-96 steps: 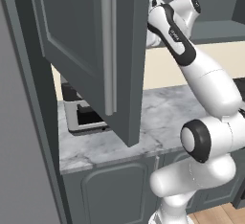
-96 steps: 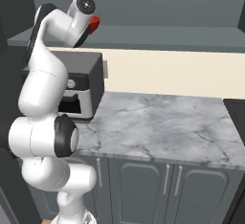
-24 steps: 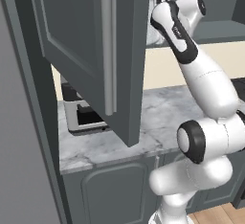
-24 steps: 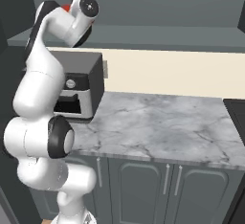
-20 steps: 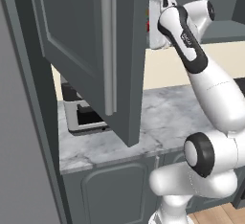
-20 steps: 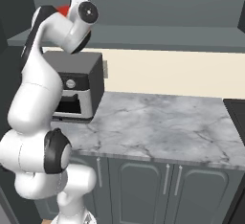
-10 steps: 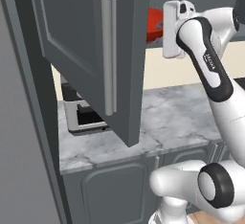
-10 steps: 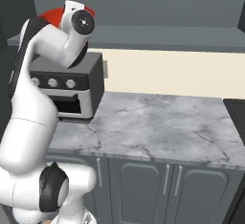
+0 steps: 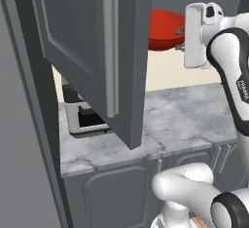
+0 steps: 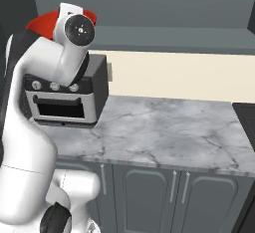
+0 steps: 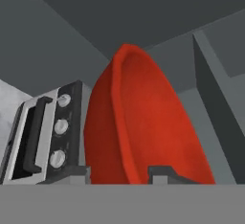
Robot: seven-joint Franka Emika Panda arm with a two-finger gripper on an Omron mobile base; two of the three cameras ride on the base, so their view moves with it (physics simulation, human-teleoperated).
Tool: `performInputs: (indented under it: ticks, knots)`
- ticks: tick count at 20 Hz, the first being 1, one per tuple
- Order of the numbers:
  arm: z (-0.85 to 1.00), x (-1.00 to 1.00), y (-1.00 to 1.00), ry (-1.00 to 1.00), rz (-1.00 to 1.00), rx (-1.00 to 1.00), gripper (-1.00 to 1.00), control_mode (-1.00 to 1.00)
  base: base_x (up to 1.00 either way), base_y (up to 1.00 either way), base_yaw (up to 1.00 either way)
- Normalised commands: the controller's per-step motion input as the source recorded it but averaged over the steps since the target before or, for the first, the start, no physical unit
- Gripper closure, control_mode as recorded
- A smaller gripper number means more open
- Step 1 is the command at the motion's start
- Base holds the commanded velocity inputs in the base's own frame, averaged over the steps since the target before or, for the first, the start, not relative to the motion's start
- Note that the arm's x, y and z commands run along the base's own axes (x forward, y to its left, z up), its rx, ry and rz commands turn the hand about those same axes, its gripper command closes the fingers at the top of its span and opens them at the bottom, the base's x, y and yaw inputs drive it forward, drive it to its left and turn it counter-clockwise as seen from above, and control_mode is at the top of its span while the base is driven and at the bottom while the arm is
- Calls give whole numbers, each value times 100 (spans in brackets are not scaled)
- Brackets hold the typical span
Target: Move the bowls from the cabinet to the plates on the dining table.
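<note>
While the hand [image 9: 182, 29] pinches the rim of the red bowl [image 9: 165, 29], one fingertip [image 11: 165, 174] inside the wall and the other outside it, the bowl hangs in the air just beside the open cabinet door [image 9: 92, 56], at about 3 o'clock of its edge in the left base view and high above the marble bench [image 10: 164, 127]. The main risk, as I judge it, is the thin hold: a smooth, glossy, curved wall gripped at one point on the rim can pivot or slide out if the arm swings fast, and the bowl would drop onto the hard stone below. A second risk is the door itself, whose flat dark grey panel and long silver bar handle [image 9: 111, 56] stand close to the bowl's path; a careless sweep toward 9 o'clock could clip it. The toaster oven [image 10: 64, 100], a boxy dark body with a brushed metal front and round knobs, sits under the bowl at about 6 o'clock in the right base view, so lowering too early could strike its top. The bowl looks plain, deep and round, with a thin lip; the bench is grey-white and veined.
</note>
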Motion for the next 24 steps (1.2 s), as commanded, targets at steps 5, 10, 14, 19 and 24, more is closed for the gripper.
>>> performInputs:
  ticks: [5,10,14,19,24]
  knots:
    - [-7,-83,-21,0,0,0,100,-100,0,0,0]
    - [-11,-74,-17,0,0,0,100,-100,0,0,0]
    - [-8,-71,-17,0,0,0,100,-100,0,0,0]
    - [-6,-62,-19,0,0,0,100,-100,0,0,0]
    - [-12,-50,-12,0,-2,0,100,-100,0,0,0]
